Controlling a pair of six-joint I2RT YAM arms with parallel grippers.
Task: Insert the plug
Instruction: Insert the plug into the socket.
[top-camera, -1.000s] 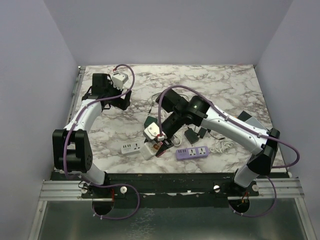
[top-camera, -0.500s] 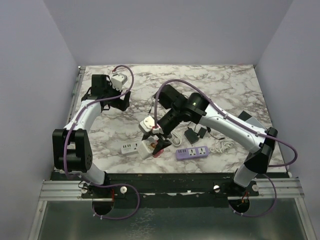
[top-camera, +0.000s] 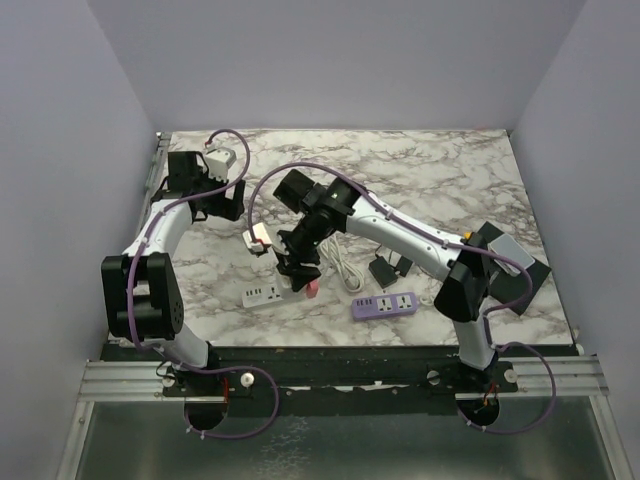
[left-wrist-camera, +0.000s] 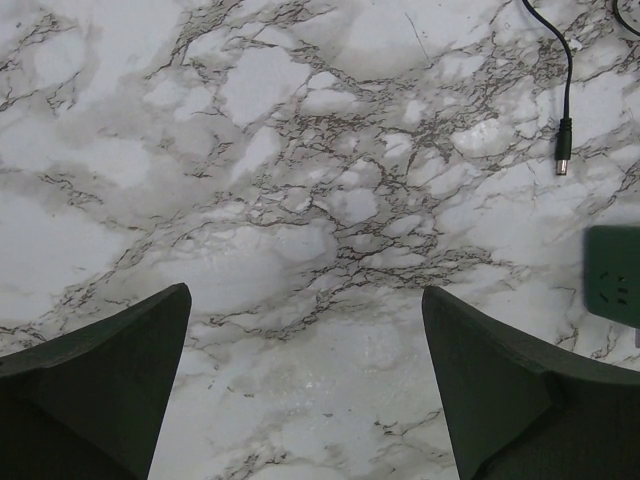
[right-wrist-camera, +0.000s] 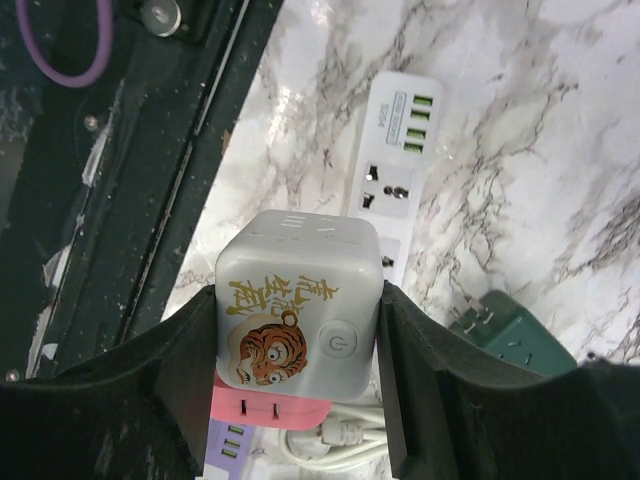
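right gripper (top-camera: 297, 268) clamps the tiger-print cube plug (right-wrist-camera: 297, 300), right over the white power strip (right-wrist-camera: 398, 170), whose long axis runs straight ahead of the jaws. left gripper (left-wrist-camera: 305, 390) gapes empty, well apart.

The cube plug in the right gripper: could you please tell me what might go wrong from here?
1. The cube hides its own prongs, so alignment with the strip's sockets cannot be checked; it may miss.
2. The strip lies loose on the marble while the left gripper hangs open elsewhere; pressing down could shove it.
3. The white cable lies close by the cube and might snag.
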